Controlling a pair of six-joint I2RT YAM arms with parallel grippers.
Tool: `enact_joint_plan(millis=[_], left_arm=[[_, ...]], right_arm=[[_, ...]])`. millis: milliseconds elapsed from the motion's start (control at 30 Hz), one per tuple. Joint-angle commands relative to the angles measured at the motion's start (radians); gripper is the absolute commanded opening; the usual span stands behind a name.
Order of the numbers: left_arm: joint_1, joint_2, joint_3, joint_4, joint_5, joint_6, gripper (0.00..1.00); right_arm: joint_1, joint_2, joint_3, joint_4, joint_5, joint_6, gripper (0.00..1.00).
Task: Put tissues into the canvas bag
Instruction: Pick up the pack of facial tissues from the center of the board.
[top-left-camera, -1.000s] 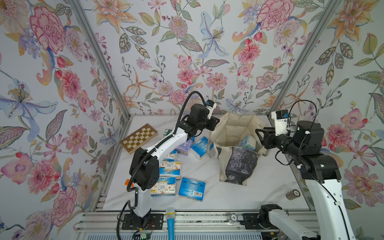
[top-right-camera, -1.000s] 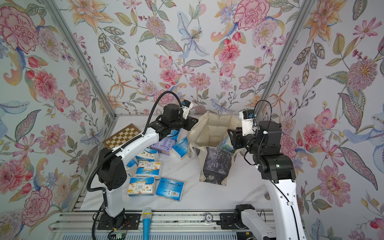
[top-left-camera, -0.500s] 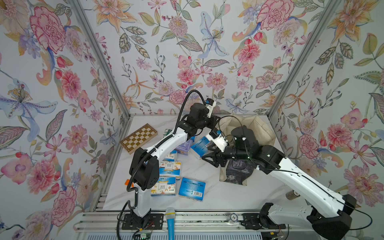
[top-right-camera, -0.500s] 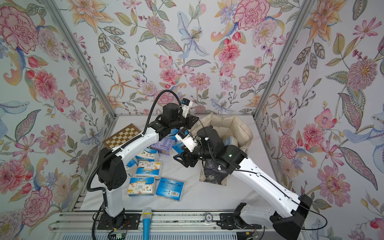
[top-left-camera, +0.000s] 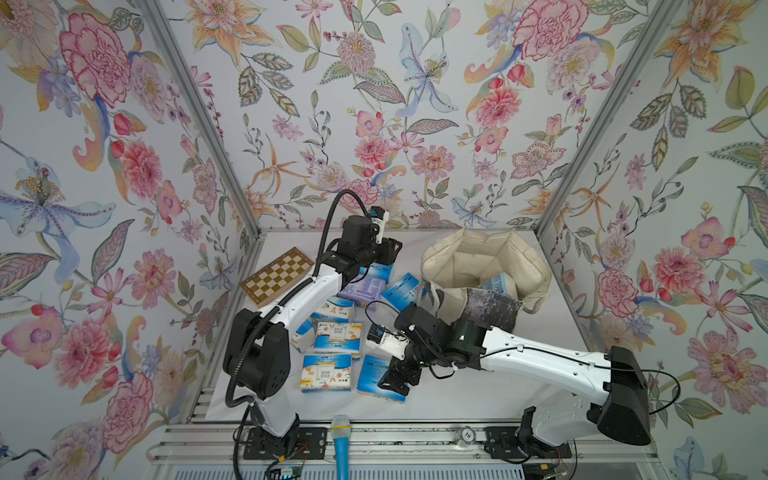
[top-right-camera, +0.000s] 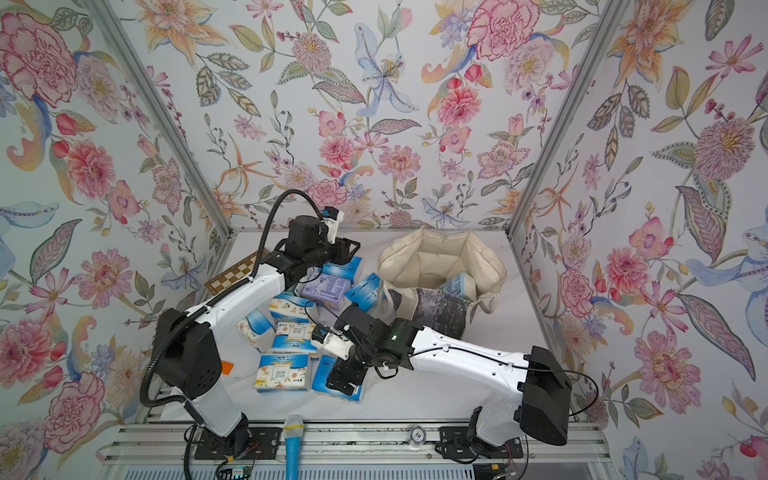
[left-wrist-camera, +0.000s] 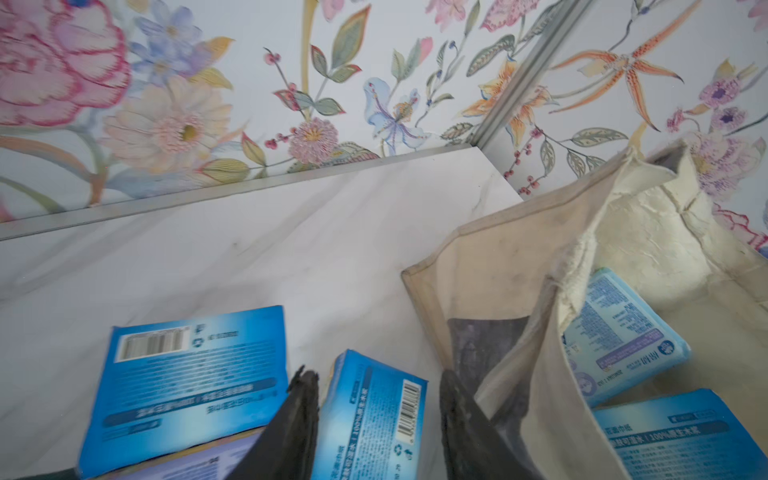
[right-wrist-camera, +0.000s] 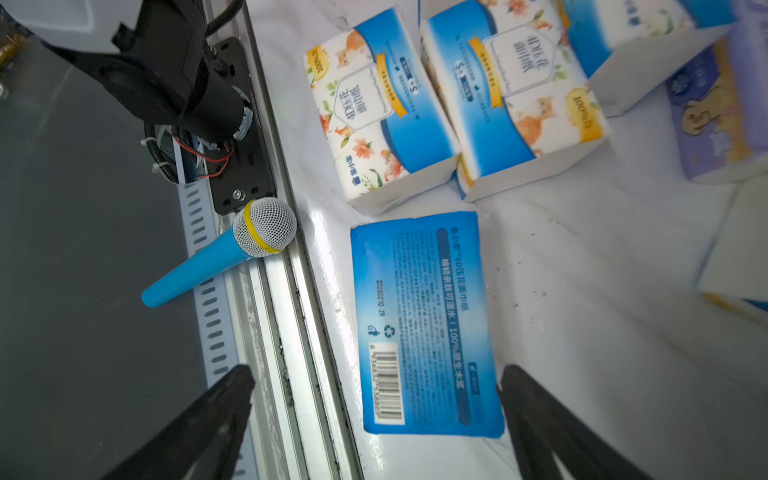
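Flanking blue pack (right-wrist-camera: 424, 324) at table edge (right-wrist-camera: 328, 266), right fingers (right-wrist-camera: 199, 428) spread.

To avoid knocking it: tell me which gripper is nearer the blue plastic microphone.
Right. The right gripper hangs near the microphone; left gripper is far back by the cream canvas bag.

Bright, even light, soft shadows; wrist views slightly blurred.

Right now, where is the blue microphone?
In both top views the blue microphone lies on the front metal rail, a bit left of the middle, just in front of the flat blue tissue pack.
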Motion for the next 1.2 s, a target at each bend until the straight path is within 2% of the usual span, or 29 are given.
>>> enact_joint_plan(millis=[0, 233, 767, 1000, 1167], left_arm=[[0.028, -0.103, -0.051, 0.006, -0.043, 0.014, 0.55], [0.054, -0.192, -0.103, -0.007, -0.036, 0.021, 0.62], [0.086, -0.219, -0.137, 0.005, -0.006, 0.020, 0.63], [0.094, -0.221, -0.151, 0.010, 0.002, 0.017, 0.64], [0.100, -0.219, -0.161, 0.020, 0.011, 0.013, 0.64]], right_arm=[[0.018, 0.033, -0.022, 0.010, 0.063, -0.040, 0.99], [0.025, 0.112, -0.020, 0.033, 0.118, -0.086, 0.99], [0.029, 0.256, 0.024, 0.032, 0.223, -0.146, 0.99], [0.032, 0.301, 0.043, 0.019, 0.157, -0.158, 0.99], [0.032, 0.332, 0.056, 0.004, 0.177, -0.161, 0.99]])
